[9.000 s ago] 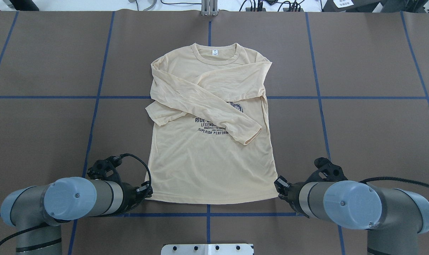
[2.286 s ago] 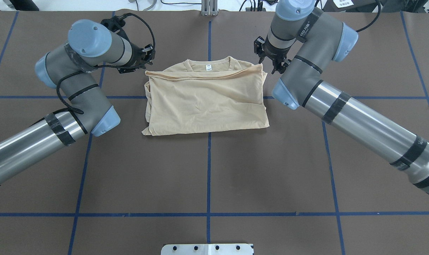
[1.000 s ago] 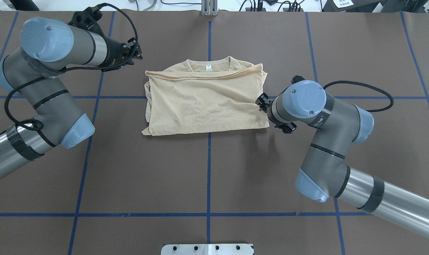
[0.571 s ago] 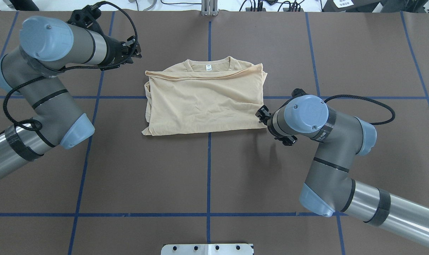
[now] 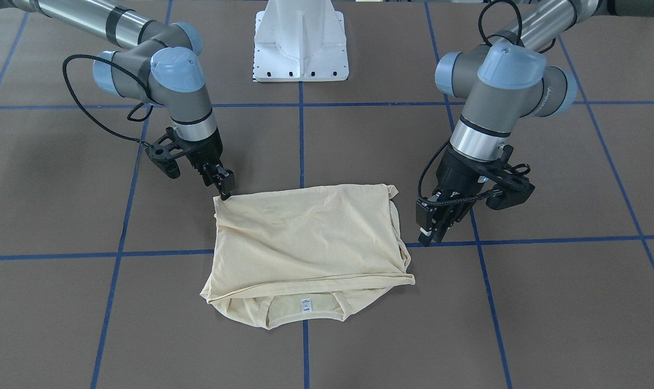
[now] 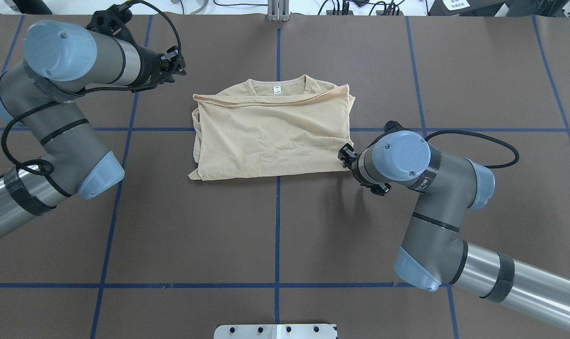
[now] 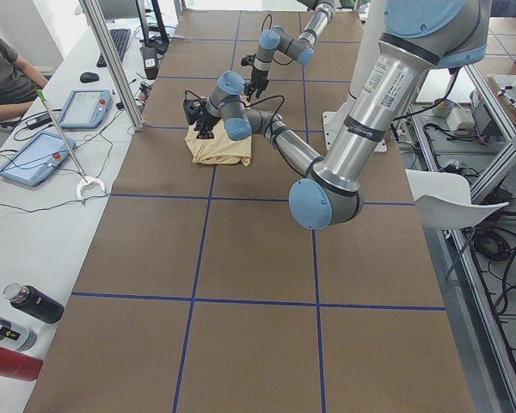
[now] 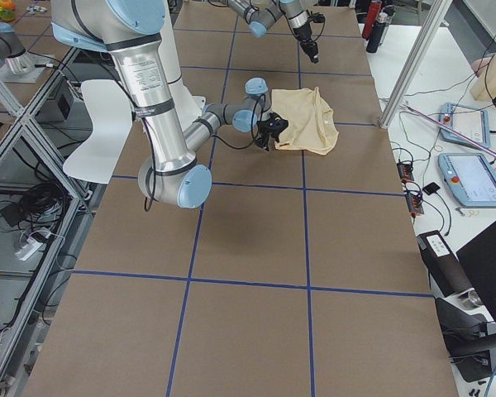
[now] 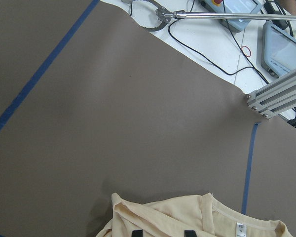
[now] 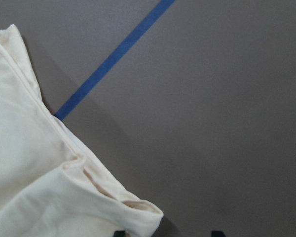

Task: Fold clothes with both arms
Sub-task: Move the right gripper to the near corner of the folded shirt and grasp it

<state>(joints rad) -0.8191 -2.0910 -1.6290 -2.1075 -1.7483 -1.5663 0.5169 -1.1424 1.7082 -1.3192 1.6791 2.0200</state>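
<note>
The pale cream-yellow shirt [image 6: 271,136] lies folded in half on the brown table, its hem laid up near the neckline and its white neck label [image 6: 276,89] showing. No print is visible. My right gripper [image 6: 345,157] is low at the fold's corner nearest the robot on the right [image 5: 225,190]. It is open, and in the right wrist view the cloth corner [image 10: 138,215] lies partly between its fingertips [image 10: 119,233]. My left gripper [image 6: 177,69] hangs raised beside the shirt's left edge [image 5: 432,229], open and empty. The left wrist view looks down on the neckline [image 9: 187,219].
Blue tape lines [image 6: 277,226] grid the brown table cover. The white pedestal base [image 5: 301,40] stands at the robot's side. An aluminium post [image 6: 278,10] and cables sit at the far edge. Beyond it are tablets [image 7: 34,159], a grabber tool [image 9: 158,17] and a seated person [image 7: 4,73].
The shirt's hem was carried up to the neckline and let go. The right gripper has since come down to the fold's right corner; the left gripper drew up and away leftward.
</note>
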